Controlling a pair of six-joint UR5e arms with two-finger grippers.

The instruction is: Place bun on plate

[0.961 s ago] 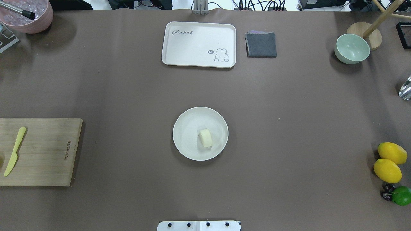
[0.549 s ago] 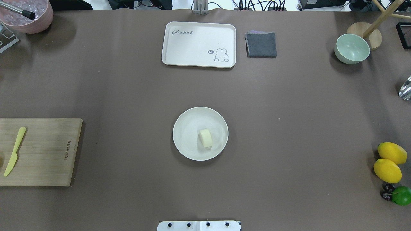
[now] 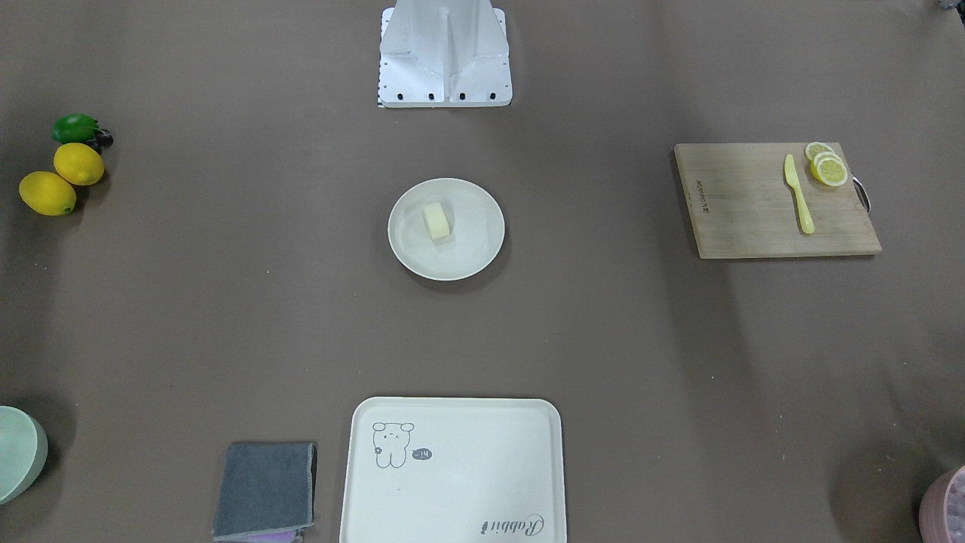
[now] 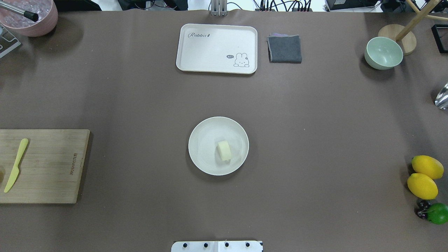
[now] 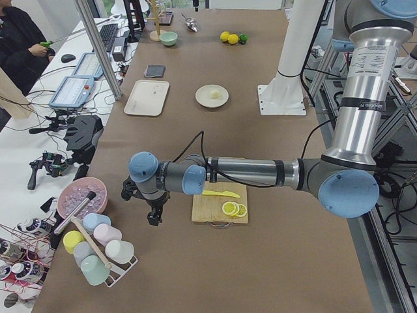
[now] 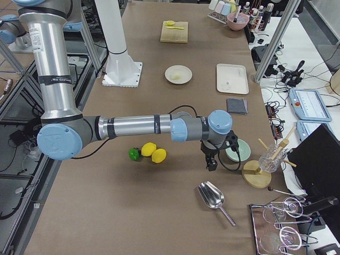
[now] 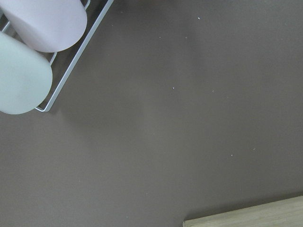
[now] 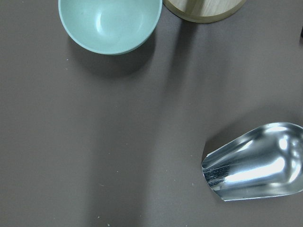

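Left arm [image 5: 247, 173] stretched out flat across middle of exterior left view, left gripper [image 5: 154, 217] hanging straight down, centre-left. Right arm [image 6: 133, 127] same deal in exterior right view, right gripper [image 6: 211, 163] pointing down, right of centre. Jaws wide open on both tbh.

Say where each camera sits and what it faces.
Front: across table, looking down; base, plate.
Overhead: opposite side, looking down; base, same plate.
Left side: table end; left arm near.
Right side: opposite end; right arm near.
Left wrist: down at cups; no arm.
Right wrist: down at bowl, scoop; no arm.
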